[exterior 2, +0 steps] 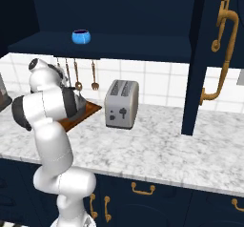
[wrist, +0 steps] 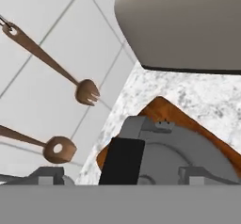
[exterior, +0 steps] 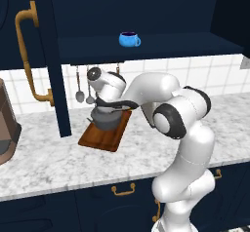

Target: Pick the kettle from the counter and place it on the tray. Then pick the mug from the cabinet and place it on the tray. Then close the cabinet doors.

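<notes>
The dark grey kettle [exterior: 105, 120] stands upright on the reddish-brown tray [exterior: 103, 138], which lies on the marbled counter [exterior: 49, 158]. My gripper [exterior: 101, 105] hangs just over it, open. In the hand view my gripper [wrist: 122, 175] has its fingers spread wide on either side of the kettle's black handle [wrist: 121, 159], with the kettle [wrist: 164, 148] and the tray [wrist: 197, 129] below. The blue mug [exterior: 129, 39] [exterior 2: 81, 36] sits on the shelf of the open cabinet [exterior: 171, 46]. Both cabinet doors [exterior: 49, 55] [exterior 2: 195, 78] stand open.
A silver toaster [exterior 2: 121, 104] [wrist: 188, 25] stands on the counter right of the tray [exterior 2: 86, 112]. Wooden and metal utensils [exterior: 80, 92] [wrist: 87, 91] hang on the tiled wall behind. A brown appliance [exterior: 5, 124] sits at the far left. The open doors jut out over the counter [exterior 2: 167, 140].
</notes>
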